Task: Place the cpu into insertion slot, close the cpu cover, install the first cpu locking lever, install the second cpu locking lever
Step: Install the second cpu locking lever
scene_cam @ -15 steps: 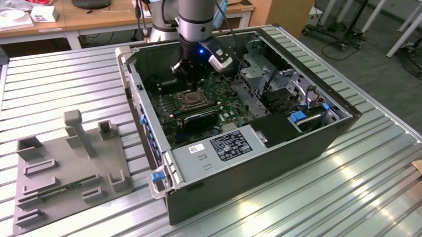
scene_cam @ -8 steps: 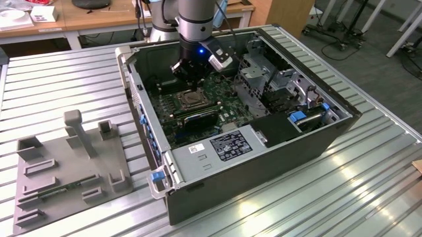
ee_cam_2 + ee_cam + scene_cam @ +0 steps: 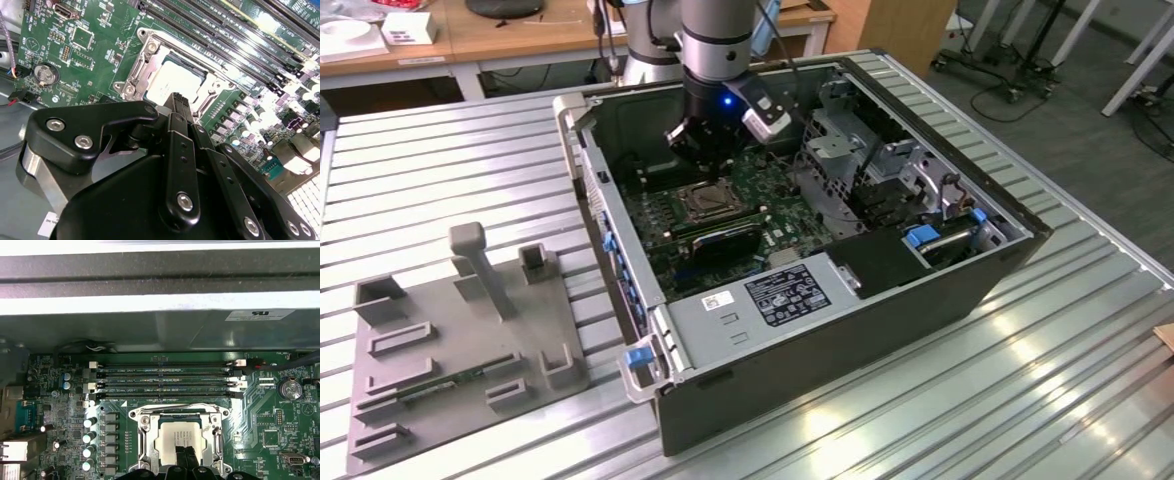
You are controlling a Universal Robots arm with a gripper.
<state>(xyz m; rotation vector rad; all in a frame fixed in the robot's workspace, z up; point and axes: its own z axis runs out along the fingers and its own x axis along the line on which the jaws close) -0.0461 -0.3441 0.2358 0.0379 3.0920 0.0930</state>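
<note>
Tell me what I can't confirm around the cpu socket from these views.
1. Whether the hand touches the cpu: in both wrist views, the hand's own tips cover the contact spot.
2. The insertion slot, the side nearest the hand: in the first wrist view, it is cut off by the picture edge and hidden by the hand.
3. Whether the cpu cover is latched: too small to tell in the exterior view.
</note>
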